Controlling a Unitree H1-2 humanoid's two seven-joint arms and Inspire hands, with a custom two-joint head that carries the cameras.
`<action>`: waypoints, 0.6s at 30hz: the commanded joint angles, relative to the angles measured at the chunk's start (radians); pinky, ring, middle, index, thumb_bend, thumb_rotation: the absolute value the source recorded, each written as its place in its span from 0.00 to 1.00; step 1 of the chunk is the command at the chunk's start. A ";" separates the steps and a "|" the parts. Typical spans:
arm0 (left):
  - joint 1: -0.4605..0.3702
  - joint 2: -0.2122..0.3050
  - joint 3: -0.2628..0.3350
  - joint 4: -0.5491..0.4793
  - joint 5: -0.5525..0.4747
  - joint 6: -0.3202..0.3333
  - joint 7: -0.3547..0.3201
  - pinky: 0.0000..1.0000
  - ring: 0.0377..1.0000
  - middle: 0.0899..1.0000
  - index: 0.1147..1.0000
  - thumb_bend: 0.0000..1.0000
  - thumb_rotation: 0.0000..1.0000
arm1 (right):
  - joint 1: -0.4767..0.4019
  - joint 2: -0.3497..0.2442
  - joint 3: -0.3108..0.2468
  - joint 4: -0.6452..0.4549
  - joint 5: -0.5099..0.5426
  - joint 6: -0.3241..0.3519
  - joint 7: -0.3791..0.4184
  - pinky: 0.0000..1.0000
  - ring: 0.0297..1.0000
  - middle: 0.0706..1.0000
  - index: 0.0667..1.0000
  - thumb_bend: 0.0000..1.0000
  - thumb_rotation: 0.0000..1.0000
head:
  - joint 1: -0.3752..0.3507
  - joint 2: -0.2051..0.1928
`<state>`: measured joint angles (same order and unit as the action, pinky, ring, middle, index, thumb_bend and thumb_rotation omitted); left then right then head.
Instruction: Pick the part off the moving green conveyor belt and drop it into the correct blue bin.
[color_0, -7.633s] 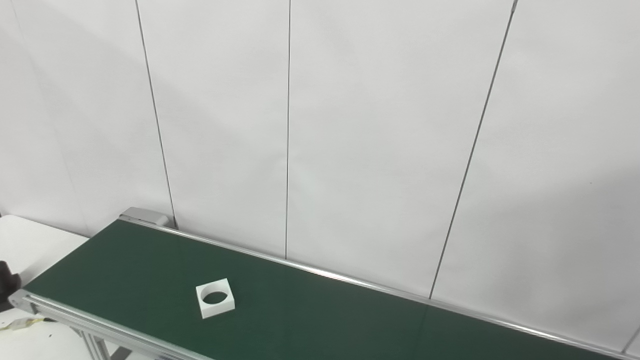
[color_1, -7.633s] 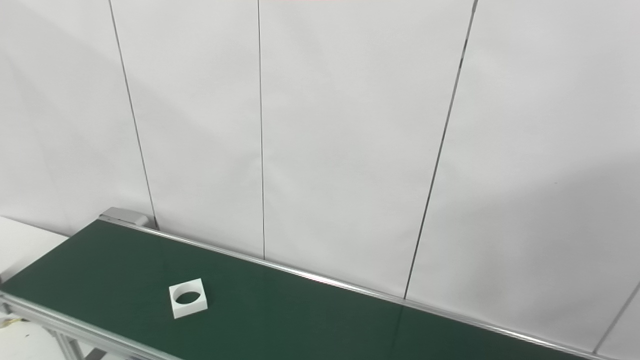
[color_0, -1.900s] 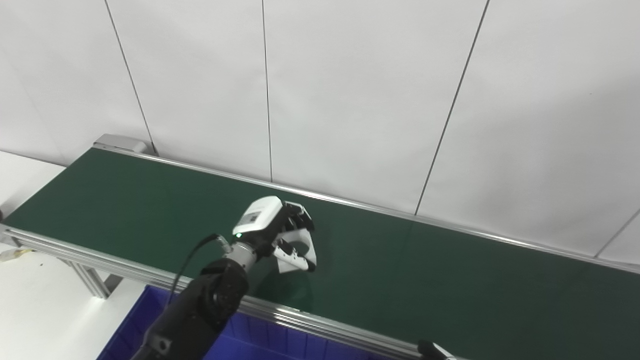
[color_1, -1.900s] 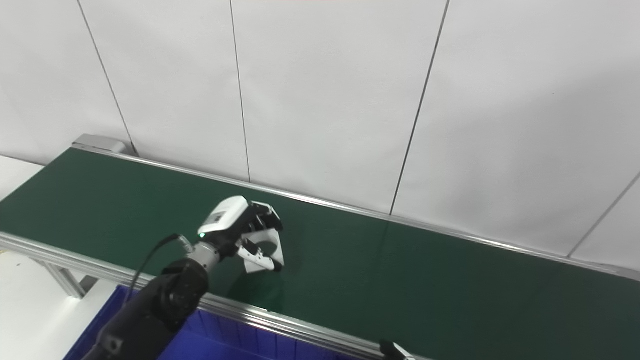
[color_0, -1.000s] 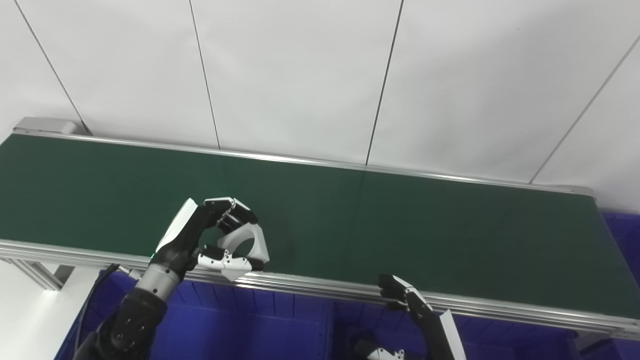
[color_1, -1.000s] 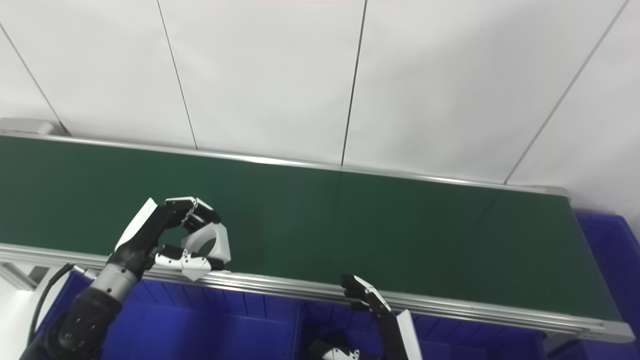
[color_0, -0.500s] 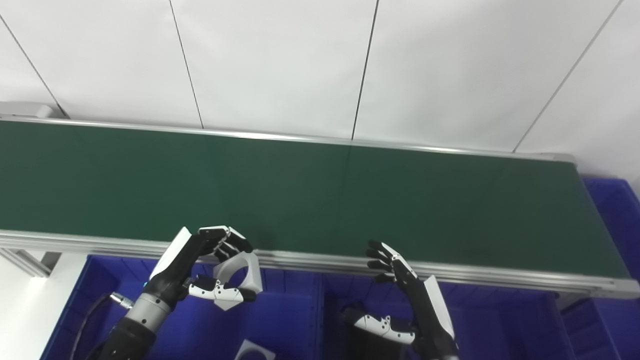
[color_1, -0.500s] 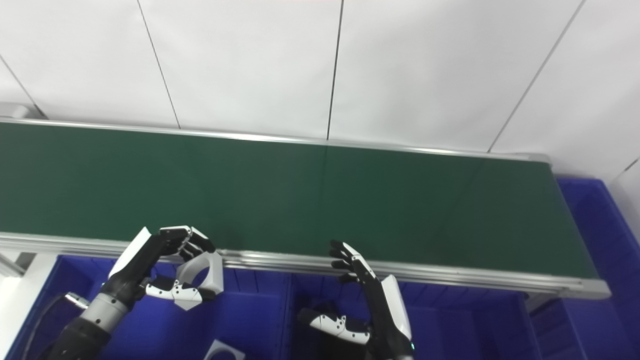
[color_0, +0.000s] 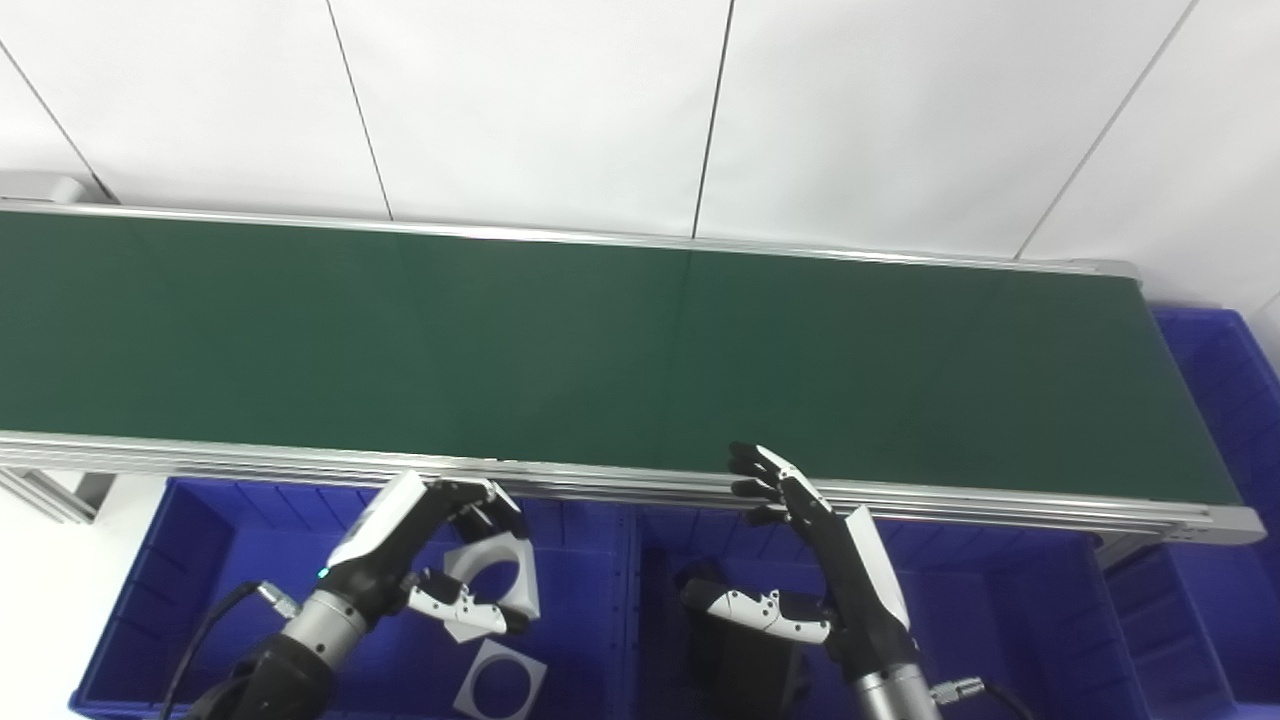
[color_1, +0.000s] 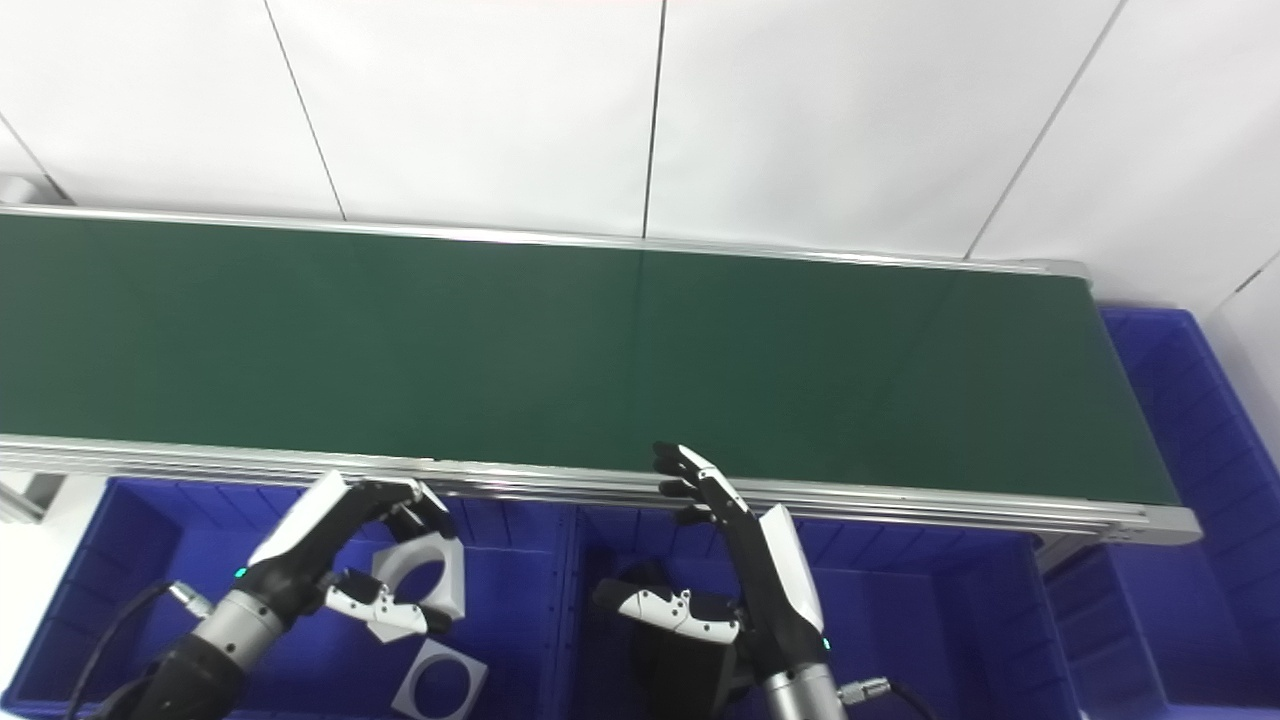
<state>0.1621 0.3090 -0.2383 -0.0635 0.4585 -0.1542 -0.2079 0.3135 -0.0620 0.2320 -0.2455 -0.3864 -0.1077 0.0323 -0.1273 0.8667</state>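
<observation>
I've got the white square part w/ the round hole (color_0: 492, 585) pinched in my left hand (color_0: 425, 560), and I'm holding it over the left blue bin (color_0: 190, 560) on the near side of the conveyor belt (color_0: 600, 350), bc that bin already has a matching white square part (color_0: 507, 680) lying flat on its floor, so by my read that's the correct one. The part sits directly above its twin, clear of the belt's near rail (color_0: 600, 482) and not touching the bin walls, which is where I want it for a straight drop. Grip: fingers (color_0: 478, 497) curl over the top edge, thumb (color_0: 458, 608) braces from below, part tilted roughly on edge w/ the hole facing the cameras. My left wrist is cocked up, forearm coming in from the bottom-left corner, cable trailing off the wrist. My right hand (color_0: 815, 560) carries nothing: fingers straight and spread, pointing up toward the belt's near rail, thumb out to the side, palm on edge. It's parked over the middle blue bin (color_0: 1000, 600), which has a dark object (color_0: 735, 660) in it that I can't identify. I'd say it's just waiting, out of the left arm's way. The belt itself is bare from end to end, and another blue bin (color_0: 1225, 390) sits past its right end. Next step, as I judge it: let go w/ the left fingers so the part falls flat.
</observation>
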 joint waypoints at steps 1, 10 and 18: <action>-0.013 0.019 -0.008 -0.039 0.036 0.015 -0.007 0.47 0.40 0.43 0.47 0.50 0.00 | -0.005 0.007 -0.003 -0.045 0.000 0.018 0.002 0.67 0.77 0.81 0.83 0.73 0.34 | 0.001 0.001; -0.027 0.040 -0.058 -0.074 0.160 0.118 -0.072 0.49 0.50 0.57 0.46 0.50 0.02 | 0.002 -0.002 0.002 -0.064 -0.011 0.039 0.006 0.67 0.77 0.81 0.83 0.74 0.37 | 0.002 -0.002; -0.045 0.071 -0.100 -0.095 0.238 0.143 -0.118 0.71 0.82 0.87 0.82 0.80 0.17 | 0.004 -0.005 0.006 -0.076 -0.015 0.063 0.015 0.67 0.77 0.81 0.83 0.73 0.36 | -0.001 -0.007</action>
<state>0.1412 0.3624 -0.3372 -0.1278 0.6910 -0.0129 -0.3205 0.3230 -0.0682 0.2344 -0.2879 -0.4018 -0.0384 0.0454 -0.1289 0.8590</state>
